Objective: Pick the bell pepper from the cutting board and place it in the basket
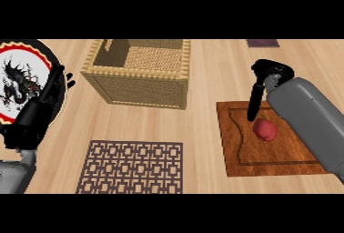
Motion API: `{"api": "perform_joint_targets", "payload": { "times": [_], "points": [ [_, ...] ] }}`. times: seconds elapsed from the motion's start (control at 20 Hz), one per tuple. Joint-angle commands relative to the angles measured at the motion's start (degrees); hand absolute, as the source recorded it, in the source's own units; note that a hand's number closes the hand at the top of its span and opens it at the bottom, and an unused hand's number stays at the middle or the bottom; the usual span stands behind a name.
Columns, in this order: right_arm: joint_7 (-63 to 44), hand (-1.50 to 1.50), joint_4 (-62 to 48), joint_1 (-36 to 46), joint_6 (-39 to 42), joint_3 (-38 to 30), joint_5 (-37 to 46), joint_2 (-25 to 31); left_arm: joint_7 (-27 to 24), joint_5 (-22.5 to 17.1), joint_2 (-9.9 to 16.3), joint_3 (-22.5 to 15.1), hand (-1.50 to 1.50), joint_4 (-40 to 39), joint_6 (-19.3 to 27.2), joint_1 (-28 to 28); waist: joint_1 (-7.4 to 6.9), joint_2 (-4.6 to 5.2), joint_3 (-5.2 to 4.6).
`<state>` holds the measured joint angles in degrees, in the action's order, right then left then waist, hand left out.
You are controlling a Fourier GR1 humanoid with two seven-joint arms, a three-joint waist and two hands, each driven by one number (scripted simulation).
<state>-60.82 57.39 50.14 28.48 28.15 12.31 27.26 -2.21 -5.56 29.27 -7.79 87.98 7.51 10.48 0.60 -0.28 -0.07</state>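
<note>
A red bell pepper [265, 129] lies on the brown wooden cutting board [238, 150] at the right. My right hand [259, 93] hangs over the board's far part, fingers pointing straight down, their tips just left of and above the pepper; it holds nothing. The woven basket [118, 86] stands at the upper middle, open at the top and with nothing visible inside. At the left edge my left hand [40, 107] rests open, fingers up, partly over a plate.
A round plate [17, 82] with a red rim and a black dragon lies at the far left. A brown patterned mat [131, 166] lies on the counter in front of the basket. A dark object [262, 43] shows at the top right edge.
</note>
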Motion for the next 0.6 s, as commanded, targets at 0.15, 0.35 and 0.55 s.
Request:
{"api": "perform_joint_targets", "payload": {
  "times": [0.15, 0.35, 0.55],
  "points": [
    [-8.85, -1.5, 2.94, -5.83, 0.21, 0.97, 2.79, -1.69, 0.77, 2.31, -1.85, -0.85, 0.0, 1.32, -0.06, -0.18, -0.42, 0.09, 0.04],
    [-11.38, -1.5, 8.25, -9.16, 1.22, 0.3, 3.03, -0.56, -2.7, 2.15, -1.92, 0.88, 0.0, -2.27, -1.75, -0.67, 0.0, 0.05, 0.0],
    [-8.18, -1.5, 8.68, -10.49, 0.88, -1.24, 5.61, 0.92, 2.68, 2.29, -1.47, 2.03, 0.0, 3.05, -1.79, -0.51, -0.56, 0.13, 0.05]
  ]
}}
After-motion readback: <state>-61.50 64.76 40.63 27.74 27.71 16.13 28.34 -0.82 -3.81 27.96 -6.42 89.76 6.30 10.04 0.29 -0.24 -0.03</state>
